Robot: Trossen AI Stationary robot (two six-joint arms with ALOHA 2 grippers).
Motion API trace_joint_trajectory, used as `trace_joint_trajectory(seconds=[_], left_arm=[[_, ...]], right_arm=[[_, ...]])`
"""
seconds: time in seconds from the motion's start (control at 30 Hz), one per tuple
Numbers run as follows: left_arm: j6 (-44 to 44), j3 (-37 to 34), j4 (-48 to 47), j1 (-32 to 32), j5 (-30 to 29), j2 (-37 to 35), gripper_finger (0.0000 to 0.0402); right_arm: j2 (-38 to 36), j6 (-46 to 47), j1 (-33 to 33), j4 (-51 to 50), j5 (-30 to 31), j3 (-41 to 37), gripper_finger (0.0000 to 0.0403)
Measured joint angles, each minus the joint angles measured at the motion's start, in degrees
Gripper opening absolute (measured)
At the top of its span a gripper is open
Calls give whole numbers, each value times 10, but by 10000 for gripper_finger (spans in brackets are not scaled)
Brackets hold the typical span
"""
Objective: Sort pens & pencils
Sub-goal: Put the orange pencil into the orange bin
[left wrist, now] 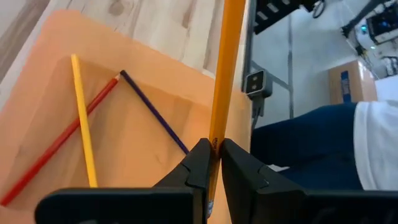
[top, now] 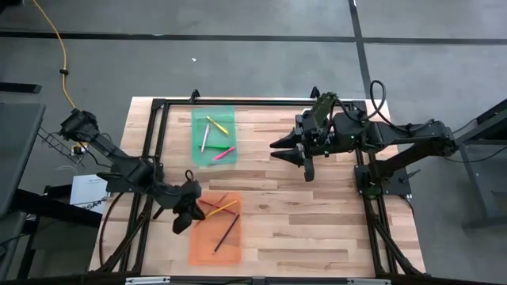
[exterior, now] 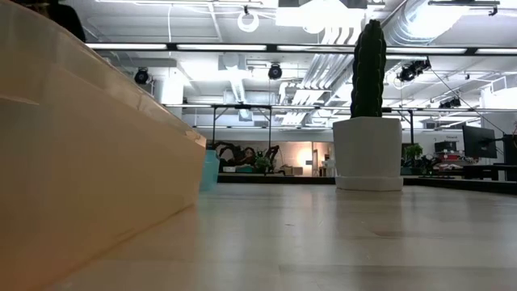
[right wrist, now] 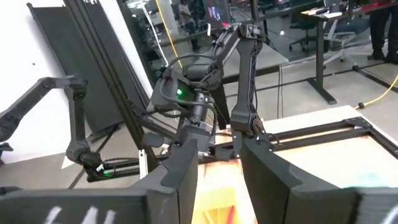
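One orange pencil (left wrist: 225, 74) clamped in left claw (left wrist: 213, 163) over orange tray's (top: 200, 247) edge; right claw (top: 305, 158) released.

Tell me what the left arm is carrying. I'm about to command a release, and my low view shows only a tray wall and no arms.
Observer: The left end effector is shut on a yellow-orange pencil.
Operator: Is it over the orange tray?
Observer: Yes. In the high view it sits at a corner of the orange tray, and the held pencil reaches in over the tray.
Operator: What lies in that tray?
Observer: Three pencils: a yellow pencil, a red pencil and a dark pencil.
Operator: And the right arm?
Observer: The right end effector is open above bare table, beside the green tray.
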Motion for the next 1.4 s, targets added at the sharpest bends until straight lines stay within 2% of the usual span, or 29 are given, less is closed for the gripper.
trace_joint_trajectory(seconds=[0.43,0.83,1.4], left_arm=[[-107,0,16,-4,-7,67,21],[-133,0,28,-4,36,116,21],[-139,0,-2,-2,58,134,21]], right_arm=[[0,-7,8,-28,-31,0,114],[0,-23,23,-44,-32,0,114],[-15,-35,23,-52,-32,0,114]])
